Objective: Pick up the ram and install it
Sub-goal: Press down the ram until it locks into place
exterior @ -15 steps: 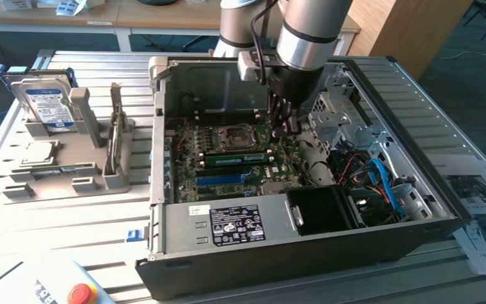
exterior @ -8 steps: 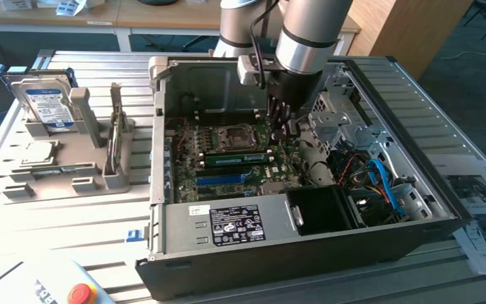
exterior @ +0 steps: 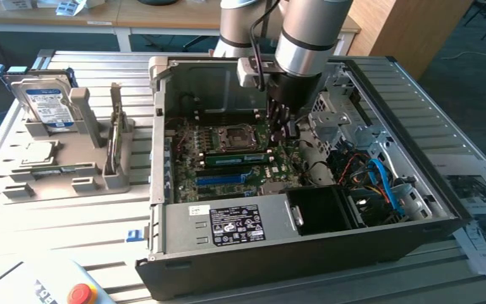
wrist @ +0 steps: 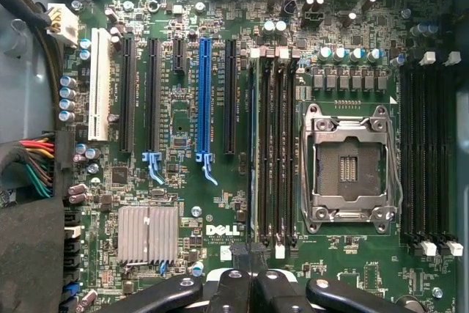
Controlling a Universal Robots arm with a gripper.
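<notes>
1. The slatted tabletop carries an open computer case lying on its side. At 9 o'clock of the case in the exterior view, a grey rack holds a hard drive.
2. The arm comes down into the case from 12 o'clock.
3. The motherboard covers the case floor, with an open processor socket near its middle.
4. The ram is a thin, narrow green strip standing on its long edge in a memory slot. It sits just beside the socket at the socket's 6 o'clock, with a long blue slot further toward 6 o'clock. Its length runs from 9 to 3 o'clock. Whether it is fully seated cannot be told.
5. The tool hangs at 2 o'clock of the ram and apart from it. Its fingers are pressed together with nothing seen between them, above the end of the memory slots.
</notes>
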